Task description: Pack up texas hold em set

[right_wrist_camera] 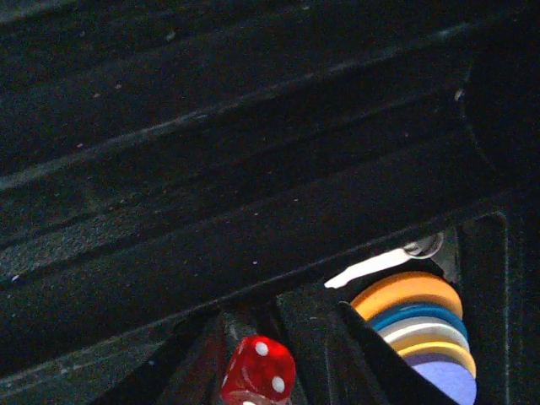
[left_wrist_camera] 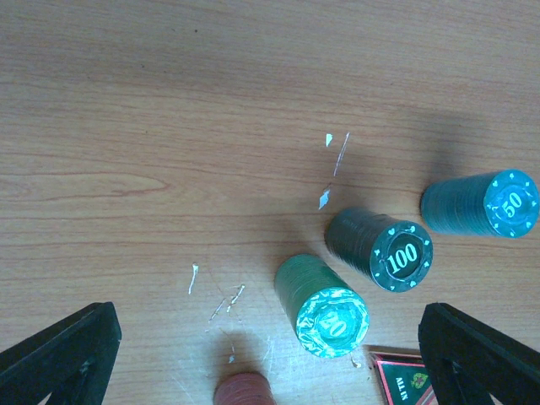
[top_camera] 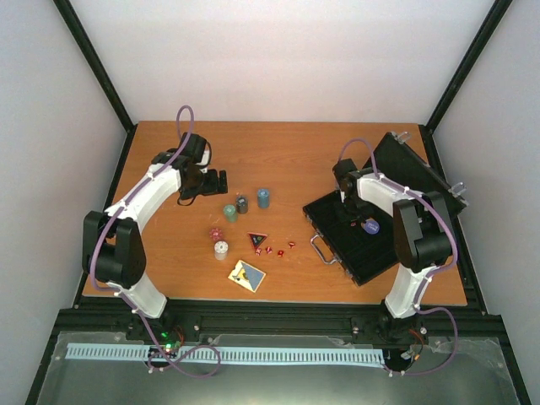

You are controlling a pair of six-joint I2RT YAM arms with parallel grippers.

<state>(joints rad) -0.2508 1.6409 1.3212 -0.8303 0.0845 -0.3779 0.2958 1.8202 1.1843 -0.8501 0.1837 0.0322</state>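
Overhead view of a wooden table [top_camera: 287,152] with 2 robot arms. The left claw [top_camera: 222,182] hangs over the table, its fingers [left_wrist_camera: 76,354] spread wide apart and holding nothing. 3 chip stacks stand just ahead of it. A green 20 stack [left_wrist_camera: 325,308] is nearest, between the fingers. A black 100 stack [left_wrist_camera: 384,245] and a blue 50 stack [left_wrist_camera: 485,202] are farther out to one side. A red stack [left_wrist_camera: 245,392] and a triangular "ALL IN" marker [left_wrist_camera: 405,381] sit close in by the fingers.

The right claw [top_camera: 349,221] points down inside the open black briefcase [top_camera: 371,261]. A red die [right_wrist_camera: 257,367] lies right at its tips, beside a pile of coloured discs [right_wrist_camera: 413,325] ending in a purple disc [right_wrist_camera: 447,380]. Whether this claw grips the die cannot be told. A card deck [top_camera: 246,275] and loose red dice [top_camera: 278,249] lie on the table, well apart from that claw.
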